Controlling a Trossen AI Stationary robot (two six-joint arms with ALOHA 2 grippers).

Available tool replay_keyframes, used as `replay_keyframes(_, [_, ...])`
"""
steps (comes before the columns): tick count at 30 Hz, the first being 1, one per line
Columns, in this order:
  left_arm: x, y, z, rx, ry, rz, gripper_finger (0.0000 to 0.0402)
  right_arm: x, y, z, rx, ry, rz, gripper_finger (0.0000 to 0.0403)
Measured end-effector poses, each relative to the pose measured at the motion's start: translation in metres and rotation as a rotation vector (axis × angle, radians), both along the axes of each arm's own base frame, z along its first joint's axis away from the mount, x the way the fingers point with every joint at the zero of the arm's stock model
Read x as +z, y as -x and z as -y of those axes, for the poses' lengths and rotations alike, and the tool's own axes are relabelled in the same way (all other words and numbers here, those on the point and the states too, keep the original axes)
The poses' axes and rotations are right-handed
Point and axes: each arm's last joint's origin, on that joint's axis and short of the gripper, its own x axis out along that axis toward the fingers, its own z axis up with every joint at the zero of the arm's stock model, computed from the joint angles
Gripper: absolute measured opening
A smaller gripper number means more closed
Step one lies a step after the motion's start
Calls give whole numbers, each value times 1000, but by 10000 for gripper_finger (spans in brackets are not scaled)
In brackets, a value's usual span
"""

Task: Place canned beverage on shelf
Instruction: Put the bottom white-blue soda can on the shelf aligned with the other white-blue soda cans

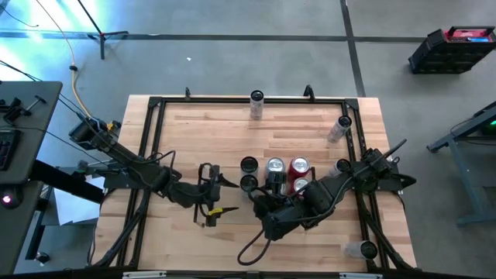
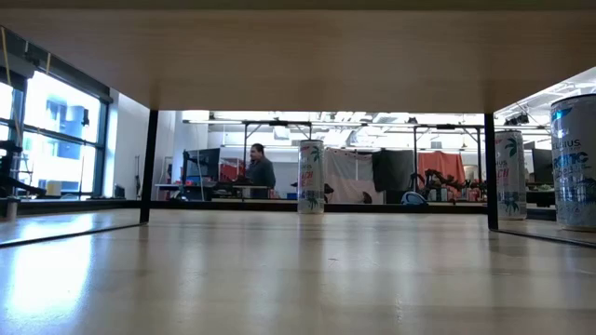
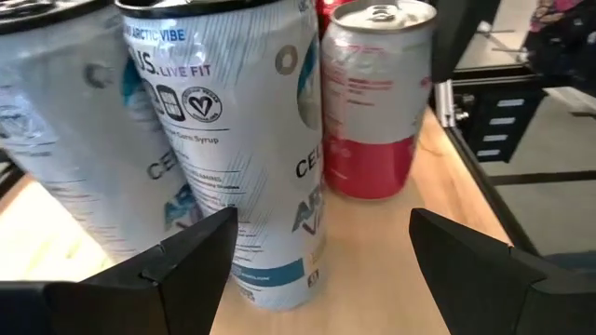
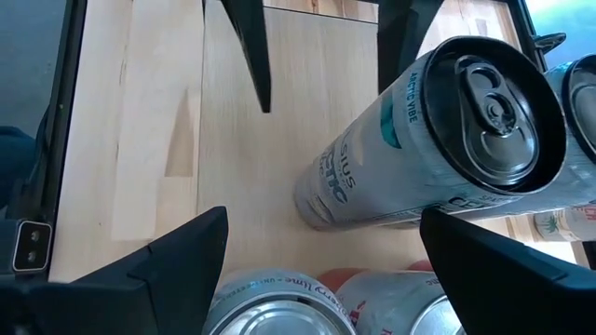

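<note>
Several canned beverages stand upright in a tight group on light wood mid-table: two white-and-blue cans with dark tops [image 1: 248,165] [image 1: 249,183], a silver-topped one [image 1: 275,167] and red ones [image 1: 299,165]. I cannot pick out the shelf's own rails around them. My left gripper [image 1: 226,188] is open, level at the group's left. The nearer white can [image 3: 233,149] stands just ahead of its fingers, apart from them. My right gripper [image 1: 262,203] is open and slants down over the group's near side, above the silver top [image 4: 279,312]. From there the white can [image 4: 419,149] shows ahead.
Single cans stand at the far edge [image 1: 256,105], the right rail [image 1: 339,128] and the near right corner [image 1: 363,249]. A black frame [image 1: 232,99] edges the tabletop. In the low view a wood board [image 2: 298,56] lies overhead on black posts [image 2: 147,167]. A person [image 2: 259,170] sits far behind.
</note>
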Motion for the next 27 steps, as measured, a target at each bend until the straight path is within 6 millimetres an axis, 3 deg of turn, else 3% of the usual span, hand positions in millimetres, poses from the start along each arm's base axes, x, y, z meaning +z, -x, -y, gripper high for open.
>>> replay_keyframes(12, [1, 5, 10, -39, -23, 9, 307, 0, 0, 0, -2, 1, 2, 341])
replay_keyframes(22, [2, 0, 2, 12, -15, 19, 307, 0, 0, 0, -15, -7, 7, 341])
replay_keyframes(27, [0, 4, 7, -12, -27, 1, 307, 0, 1, -3, -9, -9, 7, 341])
